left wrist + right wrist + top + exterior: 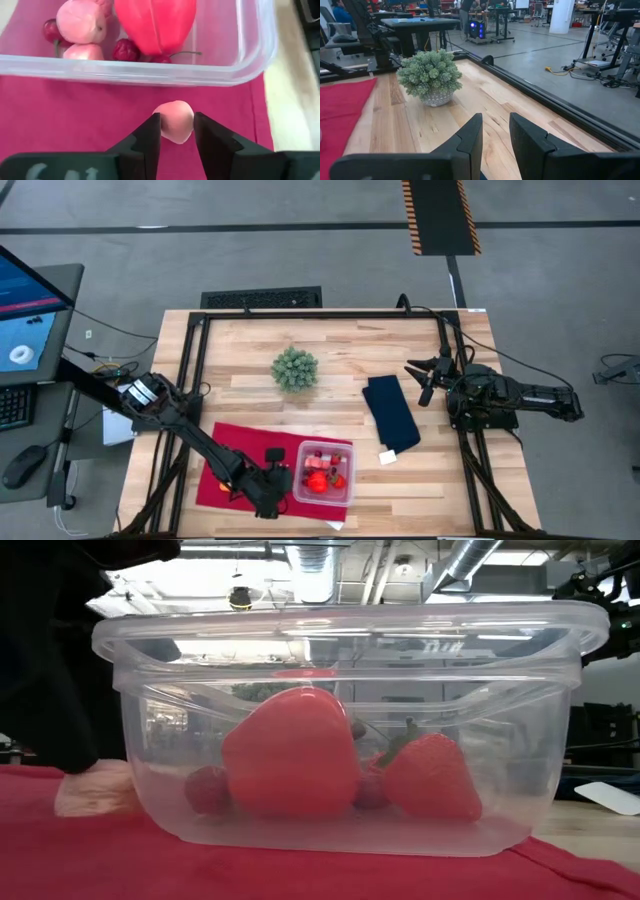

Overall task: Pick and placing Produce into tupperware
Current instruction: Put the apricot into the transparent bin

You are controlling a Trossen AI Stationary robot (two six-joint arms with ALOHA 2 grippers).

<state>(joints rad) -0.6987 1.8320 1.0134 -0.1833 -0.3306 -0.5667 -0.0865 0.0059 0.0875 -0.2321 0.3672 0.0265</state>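
1. The left gripper (176, 131) has its jaws part open about a small pale pink rounded toy piece (174, 120), low over the flat red cloth (75, 120).
2. Just beside it, the clear square plastic tupperware (150, 72) already holds red produce; this piece remains outside.
3. The right gripper (495, 132) waits by the table's right edge, jaws slightly apart.

Pale pink piece (173, 121) on red cloth (228, 452); clear tupperware (322, 472) of red produce (292, 752); perhaps navy cloth (392, 414); green potted plant.
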